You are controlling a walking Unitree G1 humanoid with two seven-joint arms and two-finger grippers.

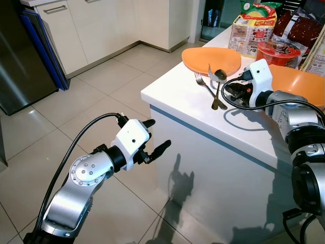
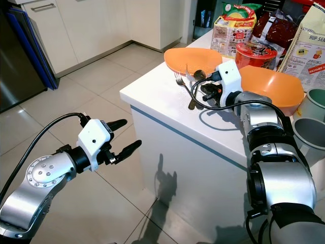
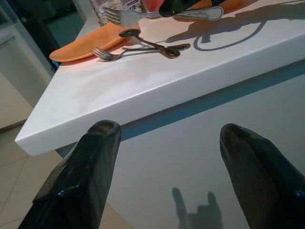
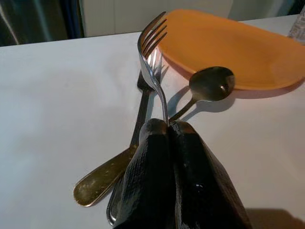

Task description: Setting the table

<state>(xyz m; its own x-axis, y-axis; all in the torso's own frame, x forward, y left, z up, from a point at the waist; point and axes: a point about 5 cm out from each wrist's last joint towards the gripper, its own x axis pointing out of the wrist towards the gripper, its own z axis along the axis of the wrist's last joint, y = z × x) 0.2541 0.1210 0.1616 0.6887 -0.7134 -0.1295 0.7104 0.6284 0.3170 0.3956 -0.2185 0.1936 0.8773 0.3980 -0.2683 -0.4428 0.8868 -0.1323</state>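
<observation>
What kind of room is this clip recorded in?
Most likely a home kitchen: a white counter holds an orange plate, cutlery and food packets, with cream cabinets along a tiled floor. The right gripper holds a fork.

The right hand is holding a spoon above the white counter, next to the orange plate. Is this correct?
Not quite. The right hand holds a fork, not a spoon, as the right wrist view shows. The spoon lies on the white counter beside the orange plate.

Head eyes look down and forward over the counter (image 1: 177,91) corner. Left wrist camera peers across from just above the edge, past its open claw (image 3: 167,167). Right wrist camera sits close above the fork (image 4: 152,62), facing the plate (image 4: 238,47); all views share the cutlery.
</observation>
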